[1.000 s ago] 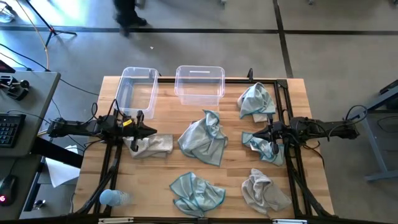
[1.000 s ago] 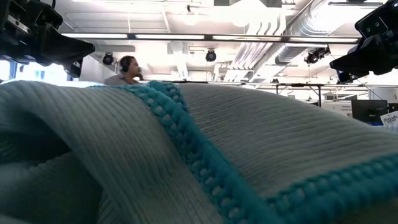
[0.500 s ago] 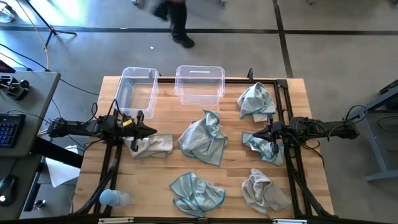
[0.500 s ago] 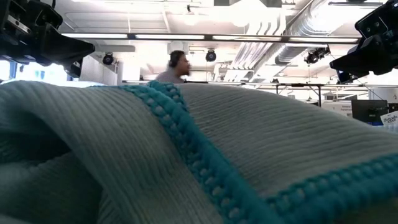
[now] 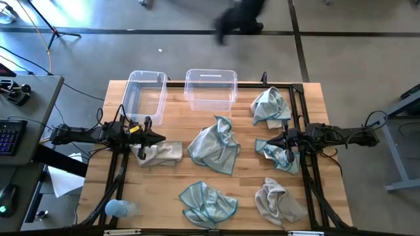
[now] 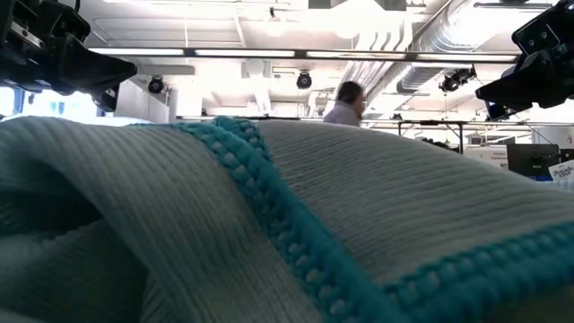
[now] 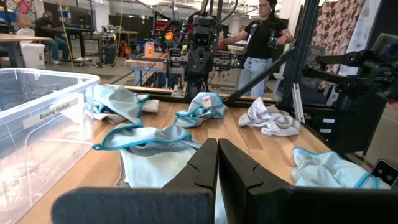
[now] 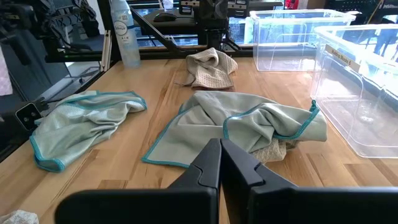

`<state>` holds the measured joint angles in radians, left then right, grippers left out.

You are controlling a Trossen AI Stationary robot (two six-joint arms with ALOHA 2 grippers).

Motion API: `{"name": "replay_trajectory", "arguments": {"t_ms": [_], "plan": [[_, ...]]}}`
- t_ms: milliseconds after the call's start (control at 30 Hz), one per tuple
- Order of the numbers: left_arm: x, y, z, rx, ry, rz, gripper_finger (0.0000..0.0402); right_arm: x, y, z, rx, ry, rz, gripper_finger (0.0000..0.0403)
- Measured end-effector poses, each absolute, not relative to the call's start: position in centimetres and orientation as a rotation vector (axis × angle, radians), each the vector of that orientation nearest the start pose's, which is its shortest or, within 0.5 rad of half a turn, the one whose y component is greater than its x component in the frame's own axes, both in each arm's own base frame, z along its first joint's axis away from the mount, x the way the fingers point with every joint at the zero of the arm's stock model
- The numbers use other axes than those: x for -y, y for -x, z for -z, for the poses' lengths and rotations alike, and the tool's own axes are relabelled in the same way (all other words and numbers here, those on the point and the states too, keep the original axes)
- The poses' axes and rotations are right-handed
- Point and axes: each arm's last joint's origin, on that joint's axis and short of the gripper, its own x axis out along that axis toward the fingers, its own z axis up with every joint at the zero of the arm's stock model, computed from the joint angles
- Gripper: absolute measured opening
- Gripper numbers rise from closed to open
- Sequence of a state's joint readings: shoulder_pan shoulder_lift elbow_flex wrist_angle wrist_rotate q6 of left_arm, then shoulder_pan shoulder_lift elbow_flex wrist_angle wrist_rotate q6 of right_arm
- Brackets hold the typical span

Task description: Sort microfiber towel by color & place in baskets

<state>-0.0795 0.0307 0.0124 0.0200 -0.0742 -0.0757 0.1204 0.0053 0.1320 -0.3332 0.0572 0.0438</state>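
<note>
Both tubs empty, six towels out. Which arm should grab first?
Left, probably. Its shut tool hangs right over the beige towel, just below the left tub. The right tool, also shut, sits farther from both tubs.

You've got 4 pale teal-blue towels (image 5: 214, 147) w/ brighter teal stitched edging, ribbed weave up close. 2 beige-grey towels (image 5: 157, 154), one left, one near right (image 5: 278, 200). Baskets (image 5: 145, 96) clear, see-through, small white label strip. Table (image 5: 249, 183) light wood grain, black frame. Arms dark/black. Spray bottle (image 5: 119, 208) near left: clear, pale blue tint.
</note>
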Motion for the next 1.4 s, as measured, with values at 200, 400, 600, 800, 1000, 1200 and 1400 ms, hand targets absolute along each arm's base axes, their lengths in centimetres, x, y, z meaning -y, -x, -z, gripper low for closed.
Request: {"name": "replay_trajectory", "arguments": {"t_ms": [200,400,600,800,1000,1200,1400], "plan": [[0.6,-9.9,-16.7,0.002,0.076,0.005,0.0,-0.9,-8.6,-17.5,-0.207,-0.026,-0.058,0.0],[0.6,-9.9,-16.7,0.001,0.076,0.005,0.0,-0.9,-8.6,-17.6,-0.207,-0.025,-0.058,0.0],[0.6,-9.9,-16.7,0.002,0.076,0.005,0.0,-0.9,-8.6,-17.6,-0.207,-0.025,-0.058,0.0],[0.6,-9.9,-16.7,0.001,0.076,0.005,0.0,-0.9,-8.6,-17.6,-0.207,-0.026,-0.058,0.0],[0.6,-9.9,-16.7,0.002,0.076,0.005,0.0,-0.9,-8.6,-17.7,-0.195,-0.026,-0.057,0.0],[0.6,-9.9,-16.7,0.001,0.076,0.005,0.0,-0.9,-8.7,-18.3,-0.134,-0.115,-0.047,0.0],[0.6,-9.9,-16.7,0.002,0.076,0.005,0.0,-0.9,-8.7,-18.8,-0.082,-0.165,-0.045,0.0]]}}
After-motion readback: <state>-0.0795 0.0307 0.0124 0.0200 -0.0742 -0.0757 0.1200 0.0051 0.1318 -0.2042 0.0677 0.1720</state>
